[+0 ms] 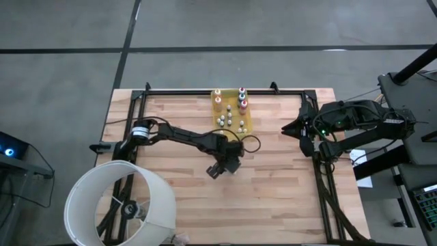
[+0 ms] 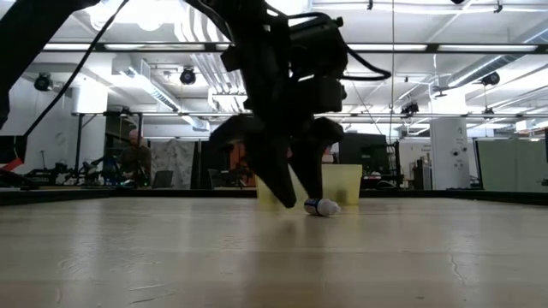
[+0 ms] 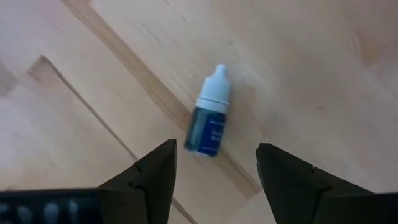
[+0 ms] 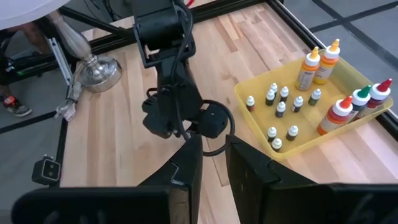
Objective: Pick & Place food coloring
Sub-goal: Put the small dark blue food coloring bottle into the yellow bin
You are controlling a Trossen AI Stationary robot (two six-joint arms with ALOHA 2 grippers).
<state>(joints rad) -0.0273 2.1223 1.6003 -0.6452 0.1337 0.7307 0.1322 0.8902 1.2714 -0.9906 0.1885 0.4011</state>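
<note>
Food coloring, one tiny dark-blue plastic bottle with a white cap point(image 3: 209, 119), lies on your wooden bench point(image 3: 298, 56) beneath the open left tool point(image 3: 214, 180); next, close on the bottle.

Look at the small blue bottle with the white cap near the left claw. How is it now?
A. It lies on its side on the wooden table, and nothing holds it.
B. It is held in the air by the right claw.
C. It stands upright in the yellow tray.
A: the small blue bottle lies flat on the wooden table, just ahead of the open left claw, whose fingers do not touch it.
</note>
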